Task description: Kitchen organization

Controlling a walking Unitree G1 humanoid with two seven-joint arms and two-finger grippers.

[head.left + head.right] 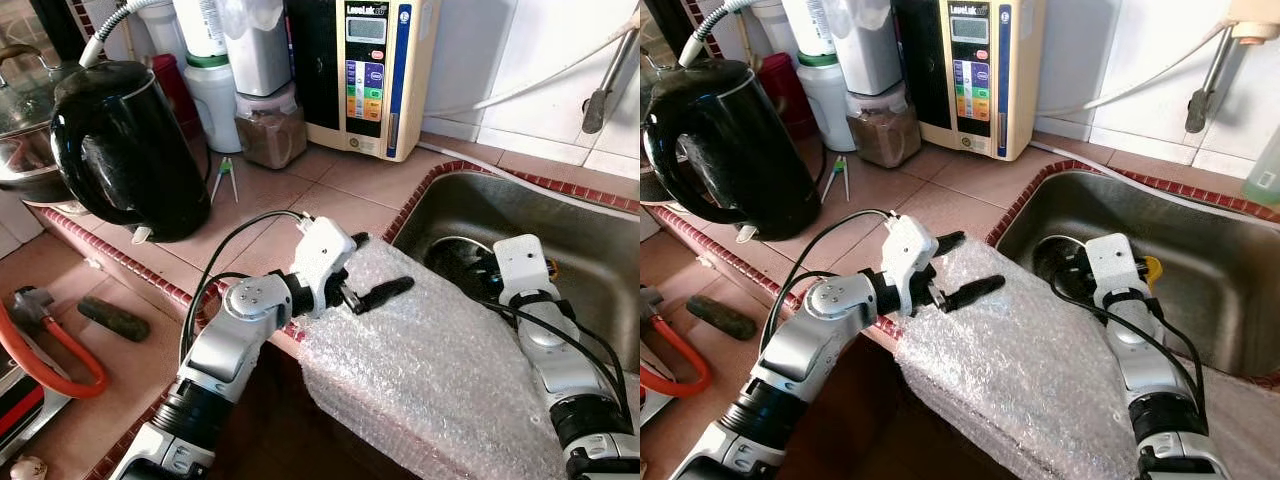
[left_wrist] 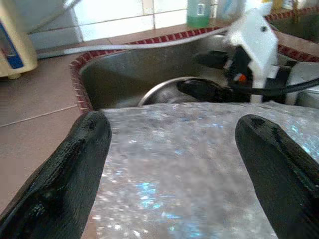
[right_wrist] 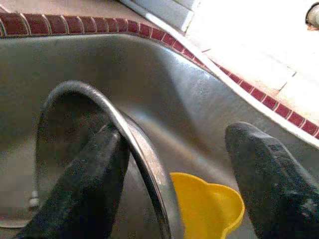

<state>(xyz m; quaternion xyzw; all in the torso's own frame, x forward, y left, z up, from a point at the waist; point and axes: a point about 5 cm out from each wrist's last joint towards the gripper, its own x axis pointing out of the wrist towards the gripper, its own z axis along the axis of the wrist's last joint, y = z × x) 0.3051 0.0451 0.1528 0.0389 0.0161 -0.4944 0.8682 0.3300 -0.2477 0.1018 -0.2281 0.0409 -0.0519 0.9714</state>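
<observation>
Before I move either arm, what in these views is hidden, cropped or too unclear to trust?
- Sink floor: the right gripper and bubble wrap cover it in the eye views.
- Metal bowl: its inside is dark, and the right wrist view's edge crops it.
- Yellow object: cropped in the wrist view, mostly hidden behind the arm in the right eye view.
- Counter front edge under the bubble wrap: covered.
- Water machine labels: too small to read.

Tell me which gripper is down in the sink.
The right gripper: it reaches into the steel sink by a metal bowl's rim. The left gripper hovers open over the bubble wrap instead.
</observation>
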